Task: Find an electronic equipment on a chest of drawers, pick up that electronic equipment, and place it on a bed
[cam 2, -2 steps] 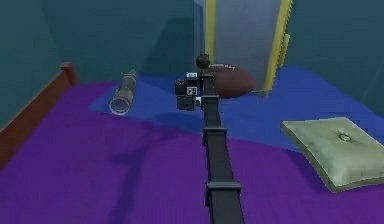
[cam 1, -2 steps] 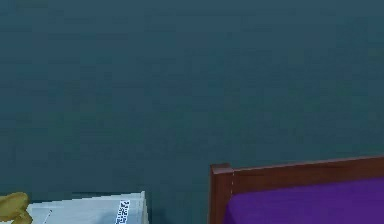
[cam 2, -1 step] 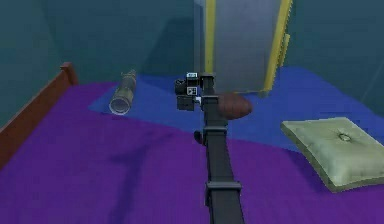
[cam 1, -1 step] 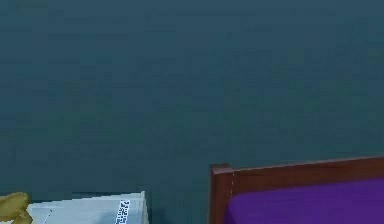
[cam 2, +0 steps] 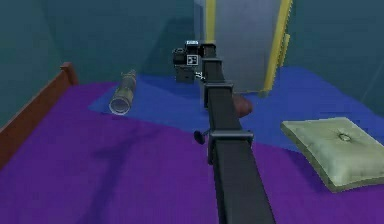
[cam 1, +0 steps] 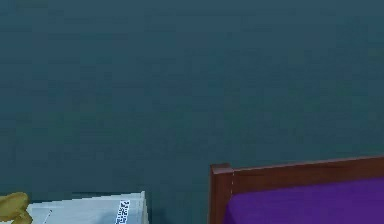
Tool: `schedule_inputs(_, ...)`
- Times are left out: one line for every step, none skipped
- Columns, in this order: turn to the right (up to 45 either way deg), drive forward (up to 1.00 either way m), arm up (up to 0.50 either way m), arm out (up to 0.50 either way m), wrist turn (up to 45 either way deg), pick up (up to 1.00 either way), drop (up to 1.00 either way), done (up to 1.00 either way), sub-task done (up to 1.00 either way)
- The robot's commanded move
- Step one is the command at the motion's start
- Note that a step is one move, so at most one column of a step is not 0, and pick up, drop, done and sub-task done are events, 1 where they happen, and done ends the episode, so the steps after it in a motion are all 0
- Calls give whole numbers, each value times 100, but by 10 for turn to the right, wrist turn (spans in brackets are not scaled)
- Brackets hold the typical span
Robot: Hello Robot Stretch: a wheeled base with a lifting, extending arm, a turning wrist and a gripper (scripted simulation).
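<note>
Teal wall (cam 1: 190,90), headboard (cam 1: 300,172) ahead; arm side, gripper (cam 2: 179,56), purple bed (cam 2: 100,165), pillow (cam 2: 335,150)

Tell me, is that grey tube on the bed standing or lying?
Lying: the grey tube rests on its side on the purple bed.

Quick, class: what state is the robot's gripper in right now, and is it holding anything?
Gripper: open or shut cannot be told, and neither can whether it holds anything.
</note>
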Motion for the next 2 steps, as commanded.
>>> schedule_inputs(0, 0, 0, -8, 0, 0, 0, 0, 0)
schedule_inputs(0, 0, 0, 0, 0, 0, 0, 100, 0)
